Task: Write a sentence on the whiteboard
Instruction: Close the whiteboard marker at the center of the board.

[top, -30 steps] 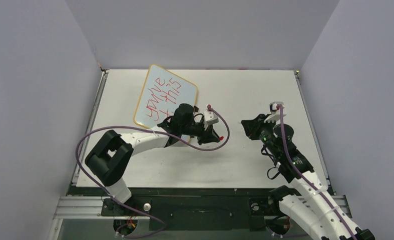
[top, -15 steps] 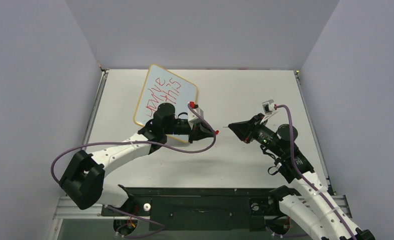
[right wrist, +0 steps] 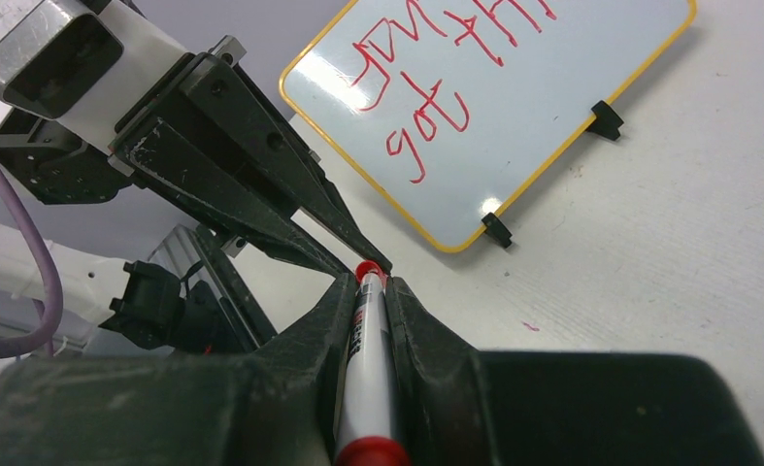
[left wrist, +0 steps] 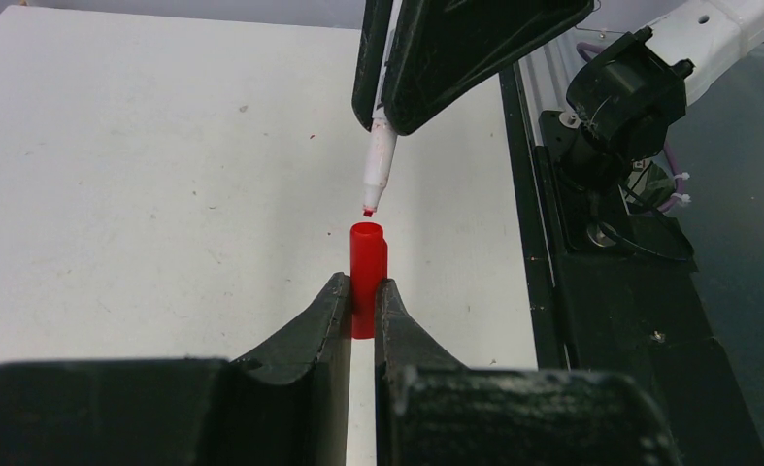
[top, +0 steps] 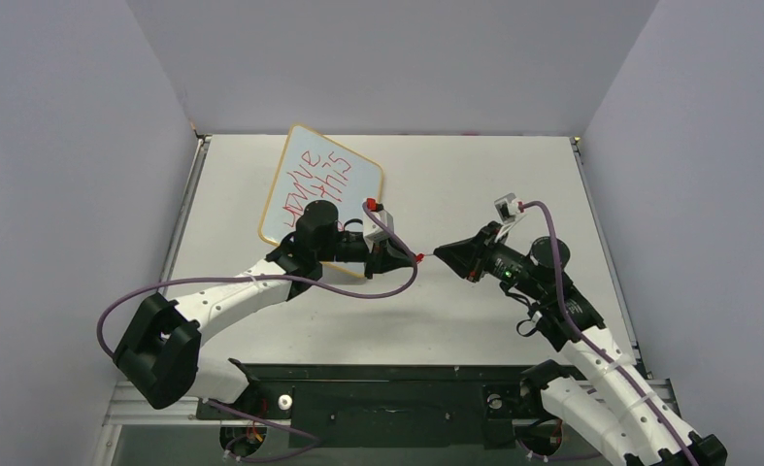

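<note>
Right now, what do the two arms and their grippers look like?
Both the left arm and right arm have white links with black joint housings. A purple cable loops along each. The left gripper and right gripper each have two black fingers tapering to narrow tips, with scuffed edges. A small green light glows near the right wrist.

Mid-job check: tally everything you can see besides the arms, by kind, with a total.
Whiteboard: 1
Red marker: 1
Red marker cap: 1
Black board clips: 2 visible
Total: 5
</note>
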`<state>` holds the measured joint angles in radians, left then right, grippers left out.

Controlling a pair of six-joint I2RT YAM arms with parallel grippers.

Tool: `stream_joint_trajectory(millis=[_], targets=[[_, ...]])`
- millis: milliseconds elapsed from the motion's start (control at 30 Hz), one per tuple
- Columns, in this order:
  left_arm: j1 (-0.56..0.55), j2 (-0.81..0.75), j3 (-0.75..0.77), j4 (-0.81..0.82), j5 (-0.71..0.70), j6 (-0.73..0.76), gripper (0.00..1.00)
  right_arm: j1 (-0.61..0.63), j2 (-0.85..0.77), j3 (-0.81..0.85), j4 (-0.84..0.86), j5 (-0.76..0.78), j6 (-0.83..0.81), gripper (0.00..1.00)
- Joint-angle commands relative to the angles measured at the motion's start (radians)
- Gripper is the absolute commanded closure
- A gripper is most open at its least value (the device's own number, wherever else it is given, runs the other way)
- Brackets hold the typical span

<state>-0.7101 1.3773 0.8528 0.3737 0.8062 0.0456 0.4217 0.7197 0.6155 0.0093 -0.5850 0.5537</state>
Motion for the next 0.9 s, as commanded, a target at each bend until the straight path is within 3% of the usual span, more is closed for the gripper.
stream_joint_trajectory(millis=[0,867], targets=[[0.006,-0.001,0.003,0.02,0.021,0.007,1.0,0.017,0.014,0.044,0.032,-0.016,-0.029,1.0],[0.003,-0.003,0.006,0.012,0.026,0.006,1.0,0.075,0.072,0.065,-0.04,0.056,-0.079,1.0]])
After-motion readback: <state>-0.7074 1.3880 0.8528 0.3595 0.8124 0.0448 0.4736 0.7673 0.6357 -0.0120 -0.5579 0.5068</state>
